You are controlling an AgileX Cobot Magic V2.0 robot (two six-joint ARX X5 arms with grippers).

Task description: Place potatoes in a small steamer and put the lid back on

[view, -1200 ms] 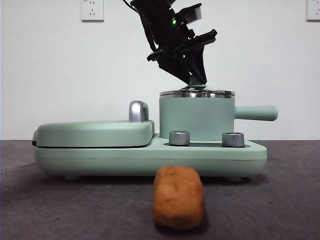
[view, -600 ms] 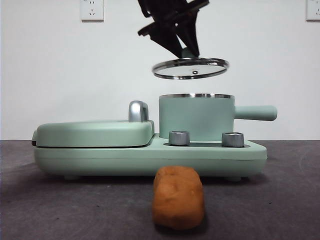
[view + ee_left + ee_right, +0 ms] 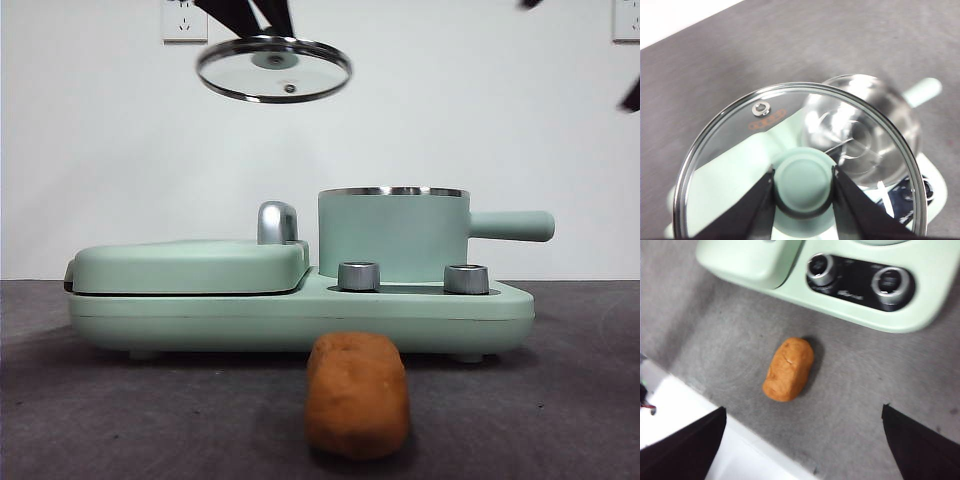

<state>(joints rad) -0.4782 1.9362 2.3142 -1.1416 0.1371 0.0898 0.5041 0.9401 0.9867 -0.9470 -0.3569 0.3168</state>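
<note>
The glass lid [image 3: 274, 70] hangs high above the griddle, left of the pot, and my left gripper [image 3: 262, 14] is shut on its mint-green knob [image 3: 803, 181]. In the left wrist view my left gripper [image 3: 803, 186] clamps the knob from both sides, and the steel inside of the small steamer [image 3: 890, 117] shows through the lid [image 3: 735, 145]. The steamer [image 3: 392, 238] stands open on its base, handle to the right. One orange-brown potato [image 3: 357, 393] lies on the table in front of the base. My right gripper [image 3: 805, 440] hovers open above the potato [image 3: 788, 369], apart from it.
The flat griddle cover [image 3: 190, 265] with a chrome handle [image 3: 277, 222] fills the left half of the base. Two steel knobs [image 3: 359, 276] [image 3: 466, 279] sit on the front. Black arm tips [image 3: 630, 95] show at the upper right. The table's white edge [image 3: 705, 405] runs close to the potato.
The lid has come off the steamer and risen up and to the left with my left gripper. The pot now stands open. Black arm tips appeared at the upper right.
</note>
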